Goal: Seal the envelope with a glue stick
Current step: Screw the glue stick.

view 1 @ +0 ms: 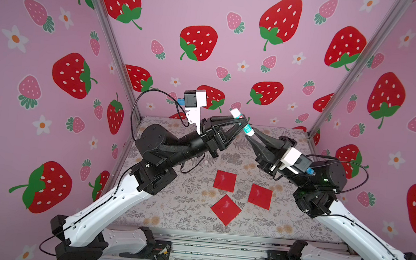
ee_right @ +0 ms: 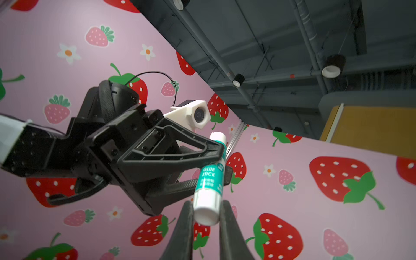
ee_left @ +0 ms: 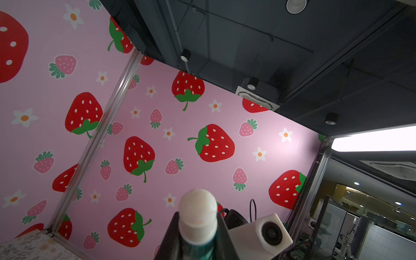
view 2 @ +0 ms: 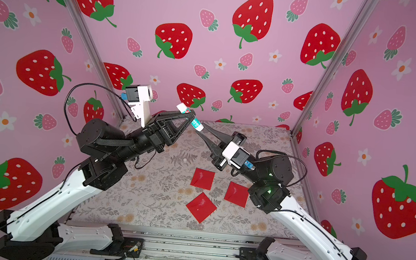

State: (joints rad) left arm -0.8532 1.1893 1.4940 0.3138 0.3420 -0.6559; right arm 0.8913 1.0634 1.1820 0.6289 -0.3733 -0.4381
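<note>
High above the desk (view 1: pixel 168 210), the left jaws are clamped around the upper part of the tilted glue stick (view 1: pixel 246 128). The right jaws are closed on its white lower end. Well below, 3 red envelopes (view 1: pixel 225 180) lie flat on the desk, close together without touching.

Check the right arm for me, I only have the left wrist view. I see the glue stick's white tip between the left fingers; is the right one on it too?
Observer: Yes. The right gripper is shut on the glue stick, at its other white end.
Operator: Over the table?
Observer: Yes, tilted in the air above the floral table, towards its far side.
Operator: Envelopes?
Observer: Three red envelopes lie flat on it, nearer the front edge, untouched.
</note>
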